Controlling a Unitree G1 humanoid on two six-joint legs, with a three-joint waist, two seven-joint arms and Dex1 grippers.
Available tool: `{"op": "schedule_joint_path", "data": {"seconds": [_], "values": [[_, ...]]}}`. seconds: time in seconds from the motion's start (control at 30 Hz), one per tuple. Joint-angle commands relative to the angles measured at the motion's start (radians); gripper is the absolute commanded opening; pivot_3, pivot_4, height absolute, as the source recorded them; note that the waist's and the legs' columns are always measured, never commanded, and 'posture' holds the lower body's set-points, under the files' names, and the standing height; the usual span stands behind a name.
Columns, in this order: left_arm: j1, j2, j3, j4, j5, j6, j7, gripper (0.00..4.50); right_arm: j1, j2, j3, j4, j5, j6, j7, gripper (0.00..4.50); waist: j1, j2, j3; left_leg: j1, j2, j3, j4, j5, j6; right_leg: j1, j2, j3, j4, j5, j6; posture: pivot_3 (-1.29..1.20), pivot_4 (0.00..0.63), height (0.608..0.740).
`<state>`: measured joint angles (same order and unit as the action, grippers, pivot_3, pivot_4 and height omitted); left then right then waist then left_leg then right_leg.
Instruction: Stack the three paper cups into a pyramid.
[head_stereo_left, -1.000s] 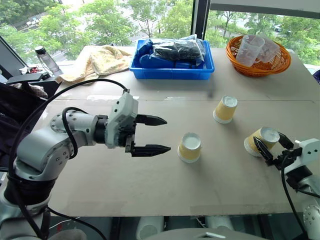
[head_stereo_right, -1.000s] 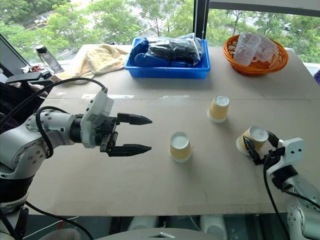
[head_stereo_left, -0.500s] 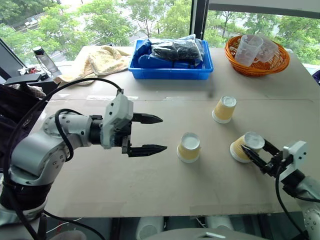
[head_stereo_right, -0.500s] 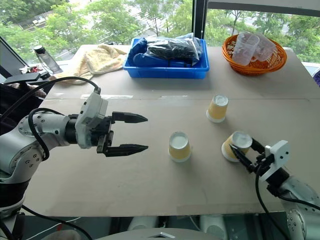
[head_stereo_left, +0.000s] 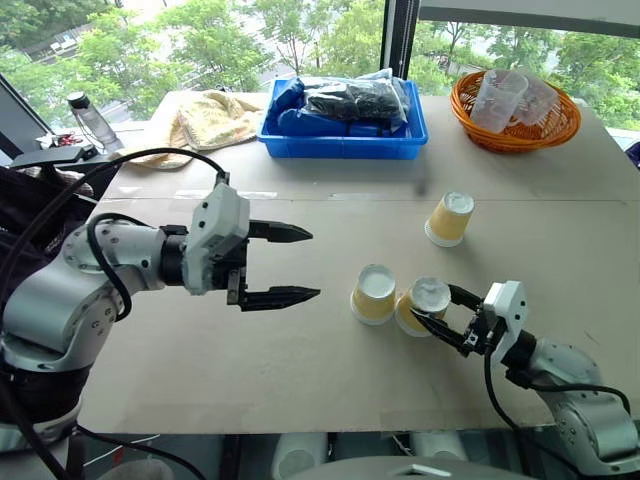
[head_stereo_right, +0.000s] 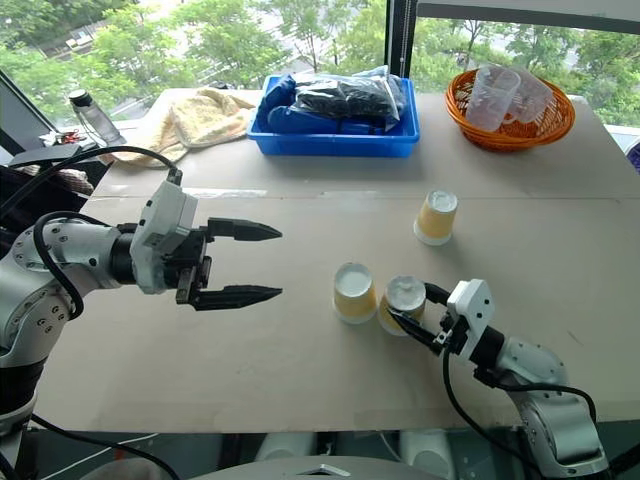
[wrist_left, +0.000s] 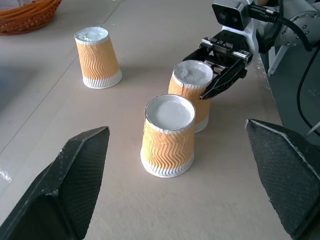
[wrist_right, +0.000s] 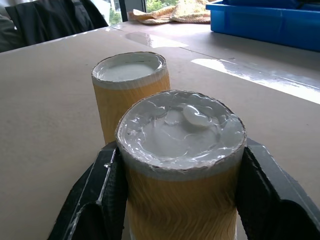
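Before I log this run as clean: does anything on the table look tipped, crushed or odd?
Little stands out. All three paper cups stand upside down: the held cup in the right gripper beside the middle cup, the far cup apart. The held cup's white base looks wrinkled and dented.

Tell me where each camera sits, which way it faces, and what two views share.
Left and right eye views: on the head, looking forward and down over the table; both arms show, left gripper open, right gripper shut on the held paper cup.
Left wrist view: along its own spread fingers toward the three paper cups.
Right wrist view: along its fingers clamping the held cup, the middle cup behind.
Shared: both wrist views show the held and middle cups side by side.
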<state>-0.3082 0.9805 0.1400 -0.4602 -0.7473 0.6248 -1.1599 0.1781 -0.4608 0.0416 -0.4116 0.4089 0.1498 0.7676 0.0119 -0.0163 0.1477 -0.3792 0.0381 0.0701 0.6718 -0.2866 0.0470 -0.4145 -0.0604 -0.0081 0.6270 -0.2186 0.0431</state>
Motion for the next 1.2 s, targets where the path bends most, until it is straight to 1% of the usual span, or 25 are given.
{"op": "schedule_joint_path", "data": {"seconds": [0.03,0.07,0.13,0.17,0.4,0.6,0.63,0.7,0.8,0.9,0.97,1.07,1.2], "values": [[0.005,0.01,0.03,-0.029,0.001,-0.014,0.004,4.5,-0.011,-0.002,-0.004,0.008,-0.004,-0.008,0.0,3.14,0.0,0.0,0.0,0.0,0.0,0.0,0.0,0.0,0.0,0.0,0.0,0.0,0.0,0.0,0.0,0.0,0.15,0.733],[0.01,0.011,0.031,-0.029,0.004,-0.017,0.003,4.5,-0.014,-0.001,-0.005,0.01,-0.002,-0.007,0.0,3.47,0.0,0.0,0.0,0.0,0.0,0.0,0.0,0.0,0.0,0.0,0.0,0.0,0.0,0.0,0.0,0.0,0.15,0.733],[0.019,0.012,0.031,-0.028,0.012,-0.023,0.001,4.5,-0.02,0.001,-0.011,0.013,-0.003,-0.015,-0.001,4.36,0.0,0.0,0.0,0.0,0.0,0.0,0.0,0.0,0.0,0.0,0.0,0.0,0.0,0.0,0.0,0.0,0.15,0.733],[0.022,0.012,0.031,-0.027,0.014,-0.025,0.001,4.5,-0.025,0.002,-0.018,0.015,0.001,-0.019,-0.002,4.45,0.0,0.0,0.0,0.0,0.0,0.0,0.0,0.0,0.0,0.0,0.0,0.0,0.0,0.0,0.0,0.0,0.15,0.733],[0.032,0.007,0.035,-0.024,0.019,-0.037,-0.003,4.5,-0.014,-0.014,-0.067,-0.042,0.024,-0.081,0.027,4.45,0.001,0.0,0.0,0.0,0.0,0.0,0.0,0.0,0.0,0.0,0.0,0.0,0.0,0.0,0.0,0.0,0.15,0.733],[0.037,0.004,0.035,-0.024,0.019,-0.047,-0.002,4.5,-0.027,-0.045,-0.089,-0.164,0.095,-0.03,0.021,4.45,0.0,0.0,0.0,0.0,0.0,0.0,0.0,0.0,0.0,0.0,0.0,0.0,0.0,0.0,0.0,0.0,0.15,0.733],[0.038,0.004,0.035,-0.024,0.019,-0.048,-0.003,4.5,-0.036,-0.047,-0.092,-0.179,0.11,-0.019,0.012,4.45,0.0,0.0,0.0,0.0,0.0,0.0,0.0,0.0,0.0,0.0,0.0,0.0,0.0,0.0,0.0,0.0,0.15,0.733],[0.034,0.003,0.033,-0.021,0.021,-0.051,-0.001,4.5,-0.113,-0.027,-0.126,-0.176,0.161,0.027,-0.062,4.45,-0.001,0.0,0.0,0.0,0.0,0.0,0.0,0.0,0.0,0.0,0.0,0.0,0.0,0.0,0.0,0.0,0.15,0.733],[0.022,-0.002,0.032,-0.018,0.02,-0.053,0.006,4.5,-0.256,-0.008,-0.157,-0.076,0.129,0.098,-0.179,4.45,-0.006,-0.001,0.001,0.0,0.0,0.0,0.001,0.001,-0.002,0.0,0.0,0.001,0.001,0.001,0.0,0.0,0.15,0.733],[0.003,-0.015,0.03,-0.008,0.01,-0.048,0.018,4.5,-0.387,-0.013,-0.109,0.081,-0.026,0.139,-0.272,4.45,-0.001,-0.004,0.0,0.001,0.0,0.001,0.0,0.001,-0.002,0.001,0.001,-0.001,0.001,0.001,-0.001,0.0,0.15,0.733],[-0.008,-0.015,0.034,0.001,0.012,-0.044,0.024,4.5,-0.445,-0.002,-0.094,0.158,-0.084,0.107,-0.293,4.45,0.001,-0.003,0.001,-0.001,0.0,0.002,0.001,0.003,-0.005,-0.001,0.001,-0.001,0.001,0.001,-0.001,0.0,0.15,0.733],[-0.026,-0.014,0.055,0.016,-0.007,-0.017,0.044,4.5,-0.52,0.03,-0.103,0.28,-0.109,0.13,-0.334,4.45,0.002,-0.003,0.001,-0.003,0.0,0.0,0.0,0.004,-0.007,-0.001,0.002,-0.001,0.001,0.001,-0.001,0.0,0.15,0.733],[-0.051,-0.023,0.069,0.029,-0.036,0.033,0.093,4.5,-0.579,0.054,-0.112,0.394,-0.135,0.13,-0.356,4.45,-0.003,-0.003,0.001,-0.005,0.0,0.001,-0.001,0.005,-0.008,-0.004,0.002,-0.001,0.0,0.003,0.003,0.0,0.15,0.733]]}}
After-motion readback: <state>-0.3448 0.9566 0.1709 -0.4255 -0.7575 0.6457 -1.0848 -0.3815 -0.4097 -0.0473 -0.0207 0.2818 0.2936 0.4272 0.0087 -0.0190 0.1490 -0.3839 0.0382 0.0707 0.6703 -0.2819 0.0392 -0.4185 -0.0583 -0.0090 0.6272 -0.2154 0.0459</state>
